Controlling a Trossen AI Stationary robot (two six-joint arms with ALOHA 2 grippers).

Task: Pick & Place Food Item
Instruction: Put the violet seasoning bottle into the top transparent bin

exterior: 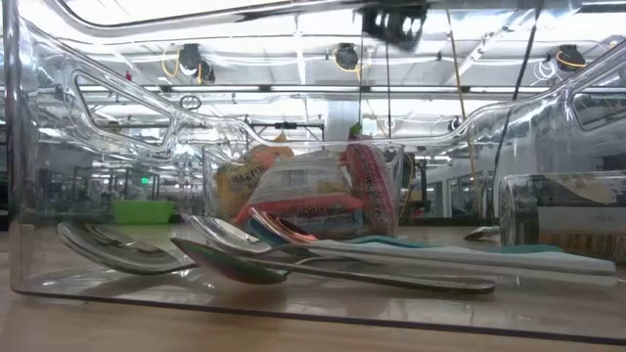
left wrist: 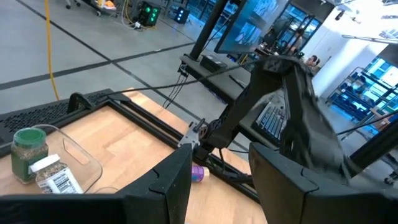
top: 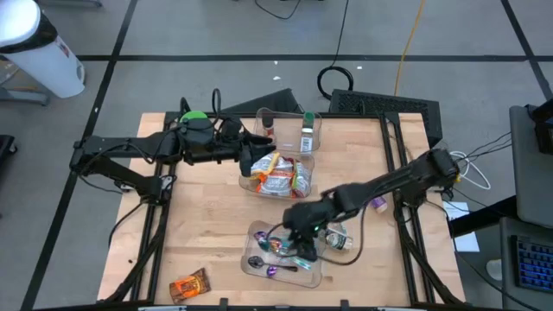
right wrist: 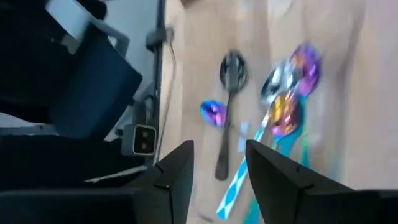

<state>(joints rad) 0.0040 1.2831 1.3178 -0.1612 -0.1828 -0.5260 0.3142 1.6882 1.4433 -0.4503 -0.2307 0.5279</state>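
Observation:
Several food packets (top: 278, 177) lie in a clear bin (top: 249, 183) at the table's middle; they also show in the low view (exterior: 303, 200). An orange-brown packet (top: 188, 285) lies flat on the table near the front left. My left gripper (top: 251, 162) hovers at the bin's left end; it is open and empty in its wrist view (left wrist: 217, 186). My right gripper (top: 298, 240) hangs over a near clear tray (top: 251, 268) of spoons (right wrist: 280, 99). It is open in its wrist view (right wrist: 217, 177), with the spoons below it.
A far clear bin (top: 315, 142) holds spice jars (left wrist: 28, 152). A small purple thing (top: 378, 205) lies at the right. A small jar (top: 339, 240) lies beside the spoon tray. The near tray's wall (exterior: 29, 196) fills the low view.

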